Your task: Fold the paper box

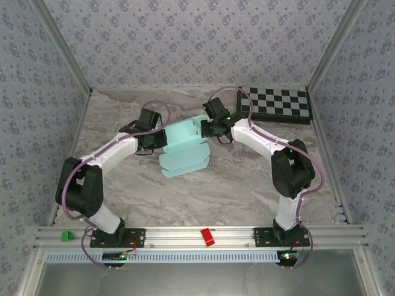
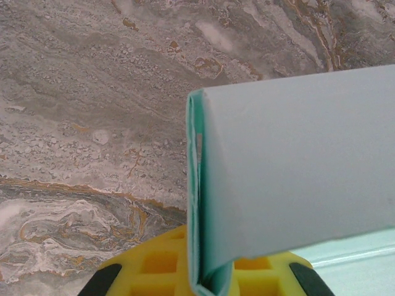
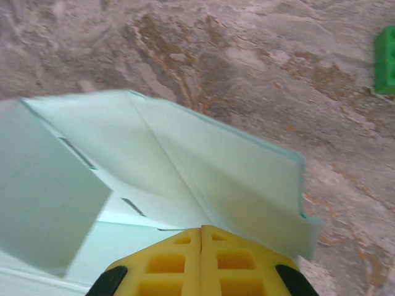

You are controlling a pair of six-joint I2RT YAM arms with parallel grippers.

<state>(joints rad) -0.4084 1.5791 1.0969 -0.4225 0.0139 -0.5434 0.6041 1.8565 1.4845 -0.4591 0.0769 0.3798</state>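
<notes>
Marbled bench (image 1: pixel 247 185), floral-papered walls, green block (image 1: pixel 65 235) at 7 o'clock. Left hand (image 1: pixel 162 139) pinches the paper box (image 1: pixel 184 154) at its 9 o'clock edge; box sits mid-bench, partly folded. Right hand (image 1: pixel 208 128) is shut empty against its 1 o'clock flap. Checkerboard (image 1: pixel 276 105) at 2. The left wrist view shows doubled card between yellow pads (image 2: pixel 154 268).

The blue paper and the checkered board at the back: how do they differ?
The paper box is pale turquoise; the checkerboard has black and white squares. The paper box is partly folded, with flaps raised; the checkerboard lies flat. The paper box sits mid-table, pinched by the left gripper; the checkerboard lies untouched in the far right corner. Both rest on the marble table.
</notes>
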